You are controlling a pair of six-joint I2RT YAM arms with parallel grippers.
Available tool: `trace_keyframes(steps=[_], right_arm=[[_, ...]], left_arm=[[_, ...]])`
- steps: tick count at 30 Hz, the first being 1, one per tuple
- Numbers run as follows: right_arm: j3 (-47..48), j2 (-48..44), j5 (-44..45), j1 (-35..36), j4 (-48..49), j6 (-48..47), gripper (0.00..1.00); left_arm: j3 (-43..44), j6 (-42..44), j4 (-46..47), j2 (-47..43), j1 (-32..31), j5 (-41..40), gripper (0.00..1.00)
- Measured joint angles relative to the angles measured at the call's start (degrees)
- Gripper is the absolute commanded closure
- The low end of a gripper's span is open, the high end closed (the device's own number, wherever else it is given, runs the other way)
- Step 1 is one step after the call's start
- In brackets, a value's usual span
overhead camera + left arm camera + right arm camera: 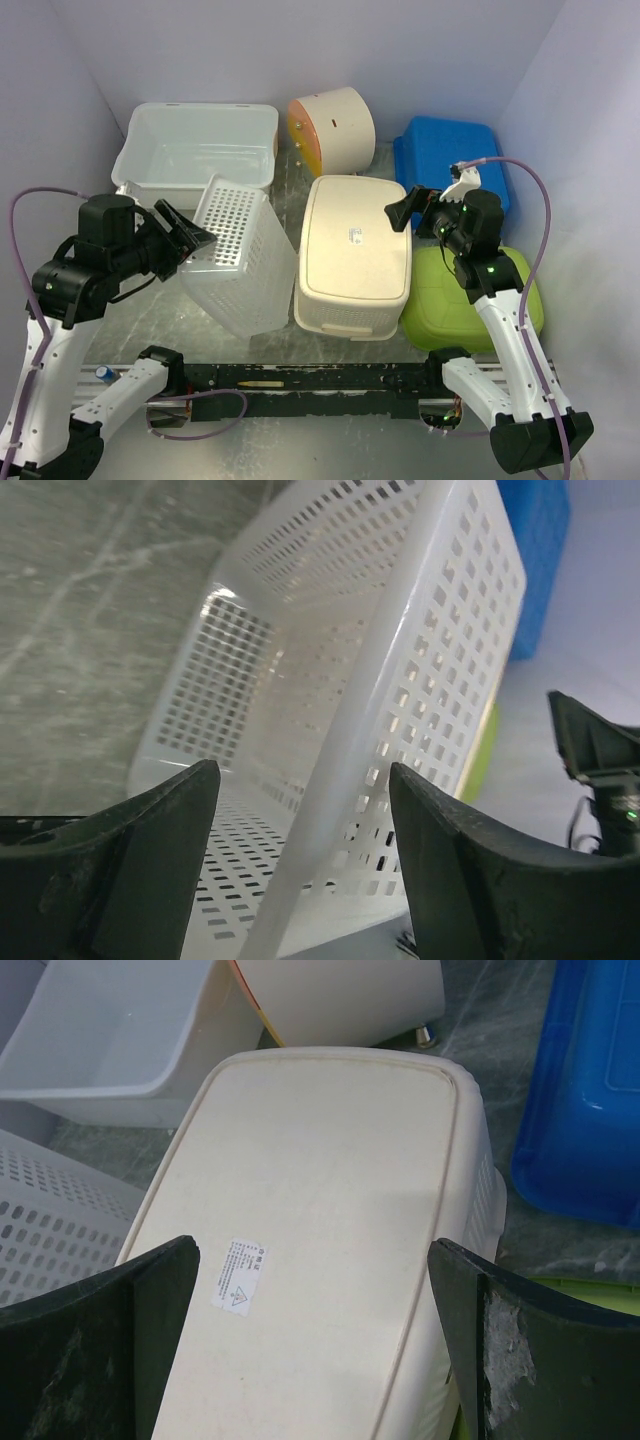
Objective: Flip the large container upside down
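A white perforated basket (pixel 240 255) lies tipped on its side left of centre, its open mouth facing left; in the left wrist view (pixel 330 630) I look into it. My left gripper (pixel 195 238) is open and straddles the basket's upper rim, which runs between the jaws (pixel 305 780) with gaps on both sides. A cream container (pixel 355 250) lies bottom up in the middle, a white label on its base (pixel 330 1190). My right gripper (pixel 412 207) is open and empty, hovering above the cream container's right side (pixel 315 1250).
A clear white tub (pixel 195 145) stands upright at the back left. A cream drum with an orange end (pixel 335 128) lies at the back centre. A blue bin (pixel 450 155) sits bottom up at the back right, a green one (pixel 470 300) at the front right.
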Motion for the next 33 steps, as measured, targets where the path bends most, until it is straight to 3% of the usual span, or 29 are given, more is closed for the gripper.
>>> trace_keyframes(steps=[11, 13, 14, 15, 22, 33], right_arm=[[0.0, 0.7, 0.0, 0.0, 0.0, 0.0, 0.00], [0.0, 0.8, 0.0, 0.0, 0.0, 0.0, 0.00], [0.0, 0.8, 0.0, 0.0, 0.0, 0.0, 0.00], [0.0, 0.9, 0.0, 0.0, 0.0, 0.0, 0.00], [0.0, 0.9, 0.0, 0.0, 0.0, 0.0, 0.00], [0.0, 0.7, 0.0, 0.0, -0.2, 0.0, 0.00]], left_arm=[[5.6, 5.2, -8.6, 1.6, 0.0, -14.3, 0.16], [6.1, 6.1, -9.7, 1.6, 0.0, -16.4, 0.12], [6.3, 6.6, -10.2, 1.6, 0.0, -17.3, 0.02], [6.3, 7.0, -10.9, 1.7, 0.0, -18.3, 0.00], [8.5, 11.2, -15.5, 3.1, 0.0, -24.0, 0.01], [24.1, 20.6, -16.2, 9.3, 0.0, -38.1, 0.01]])
